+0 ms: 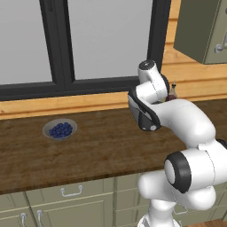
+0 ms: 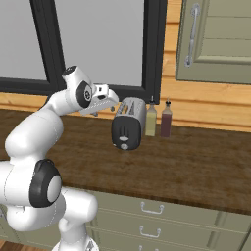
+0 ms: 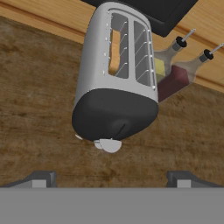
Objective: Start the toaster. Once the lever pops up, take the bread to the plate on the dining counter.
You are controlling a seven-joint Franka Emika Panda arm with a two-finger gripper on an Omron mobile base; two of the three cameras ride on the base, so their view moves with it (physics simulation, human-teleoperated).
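One toaster (image 3: 114, 87), one bread (image 3: 114, 51) slice, two bottles (image 2: 158, 119) behind.

The bread (image 3: 114, 52) is mostly sunk in the toaster (image 3: 114, 83) slot, and both bottles (image 3: 173, 72) are partly hidden behind the toaster.

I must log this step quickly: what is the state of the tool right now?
Tool: open, holding nothing, poised just short of the toaster.
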